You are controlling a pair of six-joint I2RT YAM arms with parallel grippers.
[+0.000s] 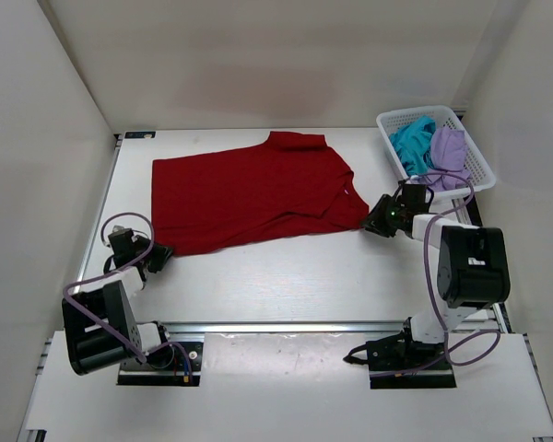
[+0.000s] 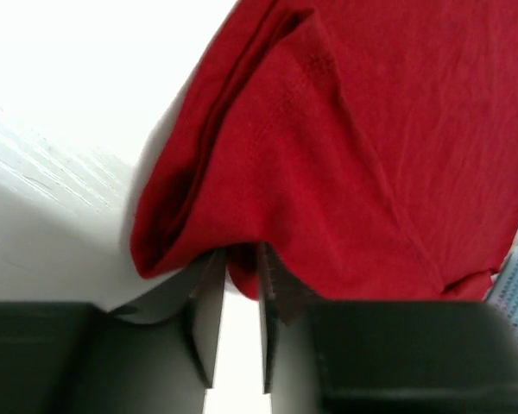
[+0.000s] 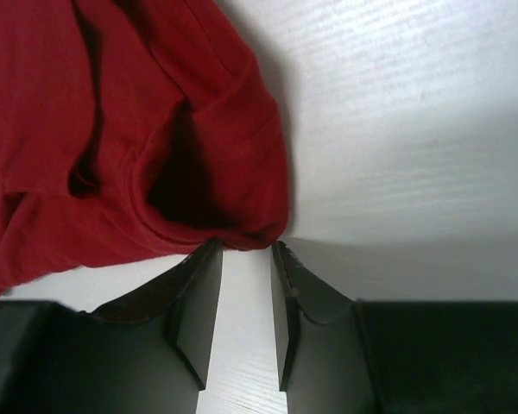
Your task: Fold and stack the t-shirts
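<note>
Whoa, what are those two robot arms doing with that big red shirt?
They look ready to fold it. The dark red t-shirt lies spread flat on the table. The left arm's fingers sit at its near-left corner and the right arm's fingers at its near-right corner. Both pairs are nearly closed, but it is hard to tell whether they pinch the cloth. A teal t-shirt and a lavender t-shirt lie in the white mesh basket at the far right.
</note>
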